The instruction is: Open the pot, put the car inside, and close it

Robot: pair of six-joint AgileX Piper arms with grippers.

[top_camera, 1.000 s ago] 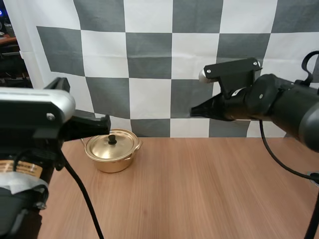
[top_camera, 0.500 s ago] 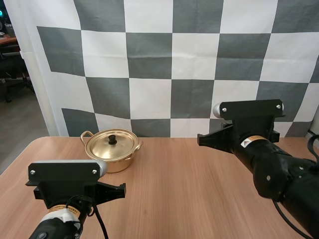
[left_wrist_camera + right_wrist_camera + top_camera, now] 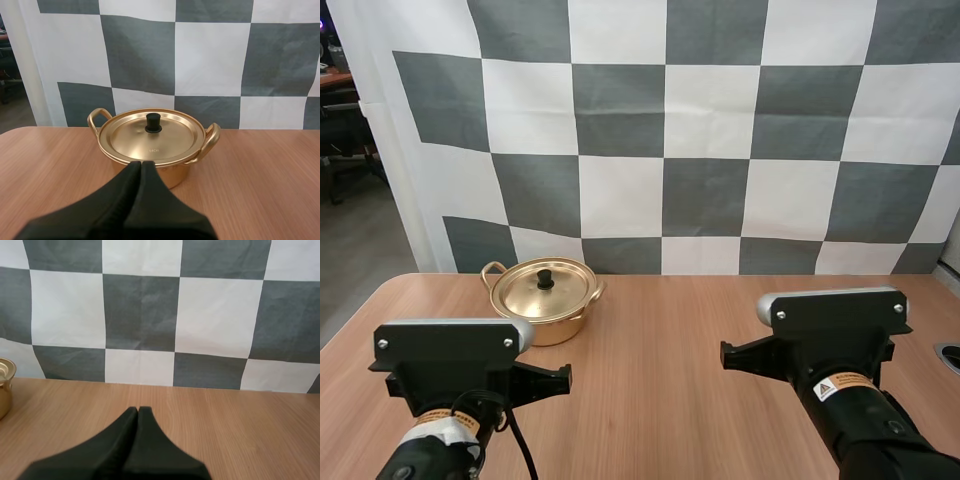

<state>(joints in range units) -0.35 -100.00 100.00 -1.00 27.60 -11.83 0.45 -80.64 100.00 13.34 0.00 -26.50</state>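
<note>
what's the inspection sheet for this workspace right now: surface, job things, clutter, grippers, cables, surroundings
surface: wooden table, light brown, flat
job's things: gold pot at the far left of the table, upright, lid on, black knob on top
clutter: nothing seen
grippers: left gripper shut on nothing, aimed at the pot and apart from it; right gripper shut on nothing, above the table to the pot's right
cables: nothing seen lying on the table
surroundings: grey-and-white checkered backdrop behind the table, chair and desk at the far left
</note>
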